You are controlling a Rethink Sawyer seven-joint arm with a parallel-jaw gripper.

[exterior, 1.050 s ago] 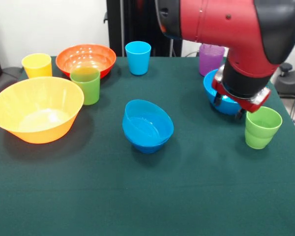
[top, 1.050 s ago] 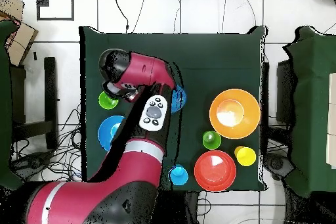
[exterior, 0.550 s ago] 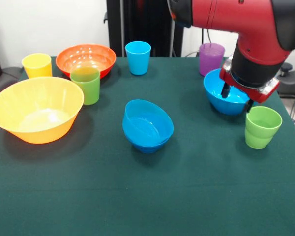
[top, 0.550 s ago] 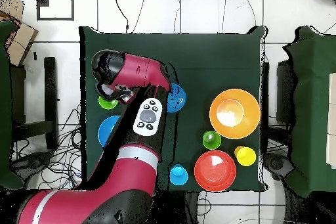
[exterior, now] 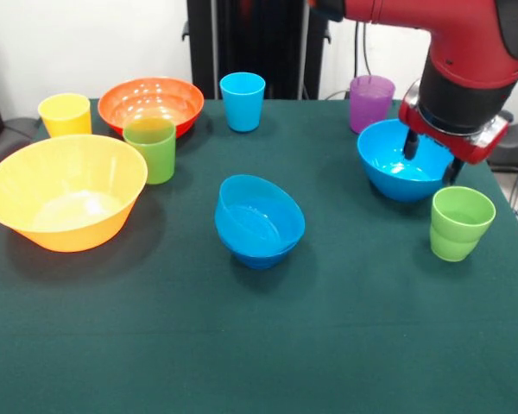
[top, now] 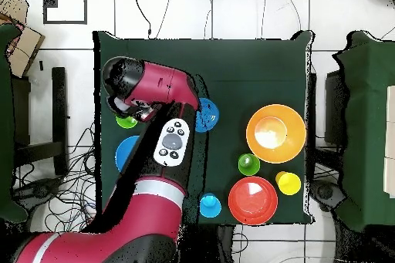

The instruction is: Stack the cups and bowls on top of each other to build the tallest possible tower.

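Over the last second the gripper (exterior: pixel 430 161) has risen and shifted toward the right edge of the front view, uncovering the light blue bowl (exterior: pixel 401 164) it had been hiding. Its two dark fingers are spread, one hanging over that bowl's inside, the other beyond its rim, and they pinch nothing.

The task looks barely begun. The only nesting is at centre frame, where a small dark blue bowl (exterior: pixel 257 246) holds a tilted light blue bowl (exterior: pixel 261 212): a two-piece tower at most. Everything else stands alone on the bench (exterior: pixel 259 345).

Five bowls can be counted: those three, plus the big yellow-orange bowl (exterior: pixel 63 200) at left and the orange-red bowl (exterior: pixel 151 103) at upper left. There are five cups: yellow (exterior: pixel 65 114), green (exterior: pixel 150 148) beside the orange-red bowl, light blue (exterior: pixel 243 100) at top centre, purple (exterior: pixel 370 102) at upper right, and another green (exterior: pixel 460 222) at right.
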